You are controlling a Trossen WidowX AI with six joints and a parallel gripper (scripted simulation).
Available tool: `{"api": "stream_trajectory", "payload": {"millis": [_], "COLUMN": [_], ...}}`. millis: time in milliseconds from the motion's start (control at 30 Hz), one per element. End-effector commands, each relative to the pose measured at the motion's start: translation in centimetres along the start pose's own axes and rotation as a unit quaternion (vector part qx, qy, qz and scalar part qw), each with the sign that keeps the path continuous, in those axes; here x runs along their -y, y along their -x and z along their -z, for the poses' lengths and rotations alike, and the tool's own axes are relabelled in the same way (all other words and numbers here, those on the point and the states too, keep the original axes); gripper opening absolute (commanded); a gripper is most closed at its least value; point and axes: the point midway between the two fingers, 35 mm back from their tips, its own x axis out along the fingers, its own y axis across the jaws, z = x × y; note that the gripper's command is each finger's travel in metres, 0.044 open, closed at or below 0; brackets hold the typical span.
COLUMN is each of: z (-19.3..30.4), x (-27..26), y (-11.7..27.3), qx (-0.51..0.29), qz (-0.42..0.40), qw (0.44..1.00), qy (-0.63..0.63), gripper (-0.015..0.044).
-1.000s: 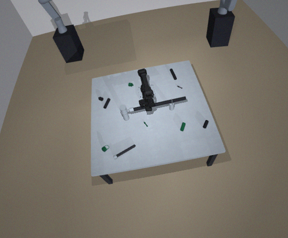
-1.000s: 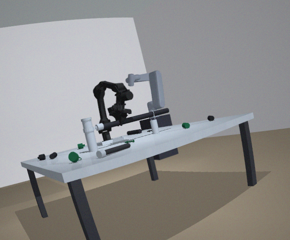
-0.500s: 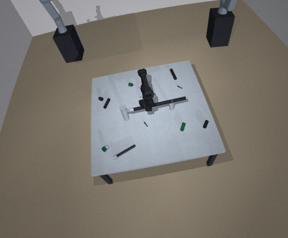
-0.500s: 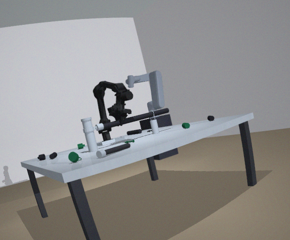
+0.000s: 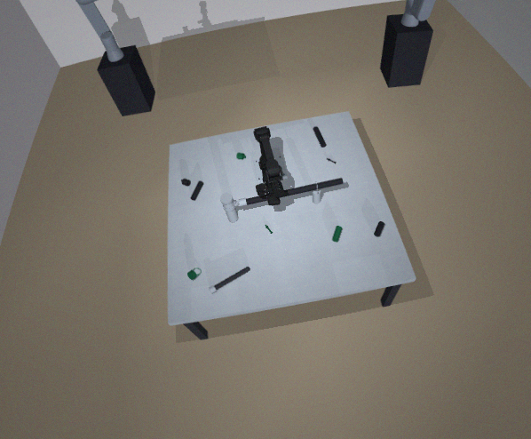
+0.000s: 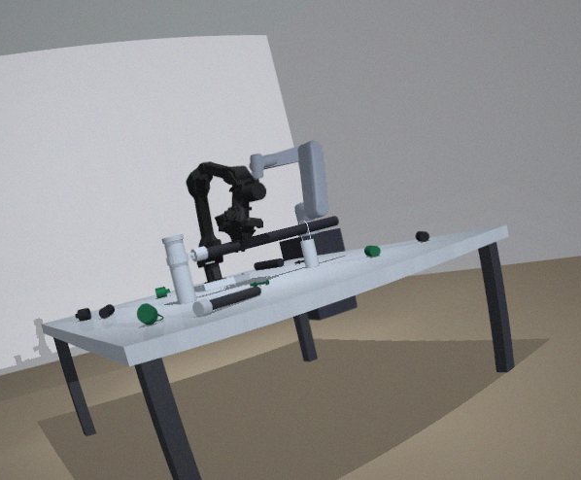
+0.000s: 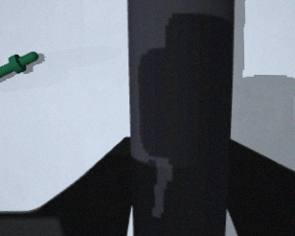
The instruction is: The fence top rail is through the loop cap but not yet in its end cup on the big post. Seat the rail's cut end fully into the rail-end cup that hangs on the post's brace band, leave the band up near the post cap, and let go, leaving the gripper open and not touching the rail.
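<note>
Gripping the fence top rail [image 5: 315, 185] [image 6: 280, 235] [image 7: 187, 72] between the fingers of the gripper [image 5: 273, 197] [image 6: 244, 245] [image 7: 172, 144], probably to steer the cut end along the rail's own line. Threaded through the loop cap [image 5: 316, 191] [image 6: 307, 239] for support farther along. Lined up with the white rail-end cup [image 5: 241, 202] [image 6: 199, 254] beside the big post [image 5: 232, 214] [image 6: 182, 284], perhaps already partly inside; seating depth impossible to tell. Best to push gently lengthwise, keeping the brace band [image 6: 177, 258] high, and release only once fully seated.
</note>
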Motion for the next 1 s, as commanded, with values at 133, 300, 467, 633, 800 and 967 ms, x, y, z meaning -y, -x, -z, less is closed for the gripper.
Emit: {"api": "stream_trajectory", "payload": {"millis": [133, 300, 467, 633, 800, 967], "z": [-0.89, -0.94, -0.02, -0.03, -0.20, -0.46], "x": [0.00, -0.01, -0.01, -0.01, -0.01, -0.03], "y": [0.24, 0.32, 0.04, 0.04, 0.02, 0.02], "qx": [0.011, 0.011, -0.002, -0.002, -0.002, -0.002], "qz": [-0.001, -0.001, 0.000, 0.000, 0.000, 0.000], "qw": [1.000, 1.000, 1.000, 1.000, 1.000, 1.000], "qy": [-0.001, -0.001, 0.001, 0.001, 0.001, 0.001], "gripper": [0.0000, 0.0000, 0.0000, 0.0000, 0.0000, 0.0000]}}
